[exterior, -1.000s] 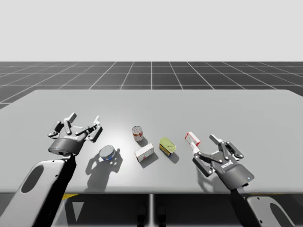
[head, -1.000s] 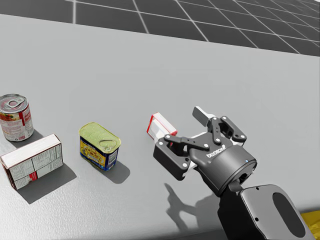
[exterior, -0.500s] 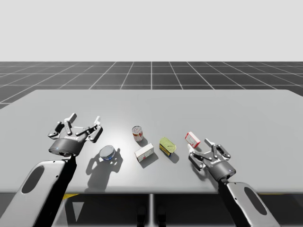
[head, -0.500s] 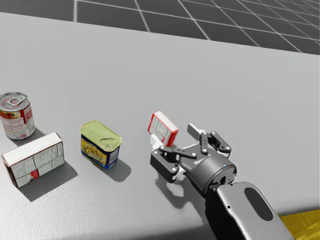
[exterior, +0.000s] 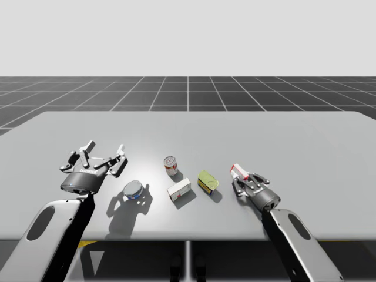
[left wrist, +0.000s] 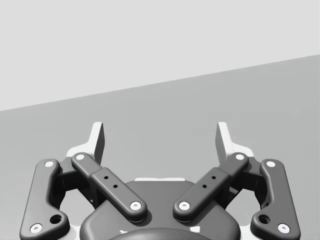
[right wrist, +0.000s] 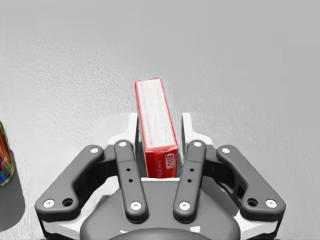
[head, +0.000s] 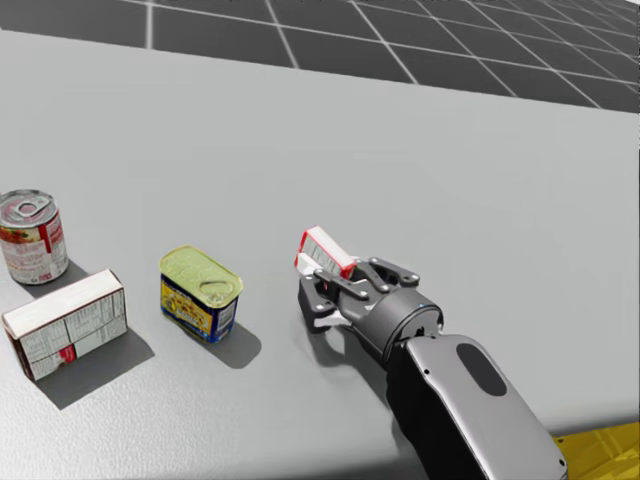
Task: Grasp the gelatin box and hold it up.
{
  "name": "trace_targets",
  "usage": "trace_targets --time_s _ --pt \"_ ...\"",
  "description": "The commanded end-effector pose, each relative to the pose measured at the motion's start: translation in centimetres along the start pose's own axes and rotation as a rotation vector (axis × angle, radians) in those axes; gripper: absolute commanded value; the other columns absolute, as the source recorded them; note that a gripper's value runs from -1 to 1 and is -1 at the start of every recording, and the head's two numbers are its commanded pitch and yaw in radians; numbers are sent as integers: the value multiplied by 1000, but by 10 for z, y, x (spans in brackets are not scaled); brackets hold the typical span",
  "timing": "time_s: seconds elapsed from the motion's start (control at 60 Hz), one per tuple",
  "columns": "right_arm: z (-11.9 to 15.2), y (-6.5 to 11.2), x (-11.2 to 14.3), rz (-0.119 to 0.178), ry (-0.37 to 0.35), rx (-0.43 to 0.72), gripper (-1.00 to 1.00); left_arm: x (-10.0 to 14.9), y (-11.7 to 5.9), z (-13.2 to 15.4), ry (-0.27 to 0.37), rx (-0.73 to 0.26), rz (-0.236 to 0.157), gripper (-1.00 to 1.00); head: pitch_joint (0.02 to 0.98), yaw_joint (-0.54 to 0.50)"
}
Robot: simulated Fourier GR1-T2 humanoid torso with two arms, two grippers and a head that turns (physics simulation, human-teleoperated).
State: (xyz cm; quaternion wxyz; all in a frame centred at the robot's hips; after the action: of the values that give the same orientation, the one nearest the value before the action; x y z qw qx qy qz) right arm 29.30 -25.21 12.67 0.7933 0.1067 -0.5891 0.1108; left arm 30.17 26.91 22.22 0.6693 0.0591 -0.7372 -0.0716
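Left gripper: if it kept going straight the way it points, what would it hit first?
Nothing stands in its line. My left gripper is open and points across the table; at most it might meet the table itself farther out, though depth is hard to judge.

My right end effector point(right wrist: 160, 127) is not yet clamping the red-and-white box point(right wrist: 154, 112), its fingers point(right wrist: 186, 131) standing along both long sides while the box is pointing straight ahead over the grey worktop point(right wrist: 250, 60), a can point(right wrist: 4, 155) standing off beside it.
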Motion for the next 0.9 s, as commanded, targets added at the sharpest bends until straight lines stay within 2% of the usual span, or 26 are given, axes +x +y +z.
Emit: trace_targets --time_s 0.017,0.033,0.067,0.333,0.467,0.65,0.733,0.767,0.833,0.85,0.9 --pt "-2 -4 -4 -76 53 31 1000 0 0 0 0 0 -1 -1000 779 -349" --pt "-2 -5 -5 -90 58 28 1000 0 0 0 0 0 -2 -1000 771 -351" --pt "-2 -6 -5 -94 60 27 1000 0 0 0 0 0 -2 -1000 764 -353" --pt "-1 -5 -6 -84 57 31 1000 -1 0 0 1 2 -4 -1000 575 -357" --pt "0 -4 -7 -68 50 29 1000 -1 -1 0 1 1 -5 -1000 486 -358" --pt "0 -3 -7 -54 35 24 1000 -1 -1 0 -2 4 -2 -1000 452 -355" --pt "2 -1 -3 -25 -6 15 1000 -1 -1 0 -3 5 -1 -1000 451 -353" --pt "5 0 1 -29 -18 18 1000 -1 -1 0 -3 6 -1 -1000 452 -353" --pt "8 3 9 -18 -45 16 997 -1 -1 0 -3 6 -1 -1000 453 -354" --pt "12 5 18 -1 -70 13 1000 -1 -1 0 -3 7 0 -1000 455 -356" --pt "15 6 25 19 -91 6 999 -1 0 0 -3 7 0 -1000 454 -358"
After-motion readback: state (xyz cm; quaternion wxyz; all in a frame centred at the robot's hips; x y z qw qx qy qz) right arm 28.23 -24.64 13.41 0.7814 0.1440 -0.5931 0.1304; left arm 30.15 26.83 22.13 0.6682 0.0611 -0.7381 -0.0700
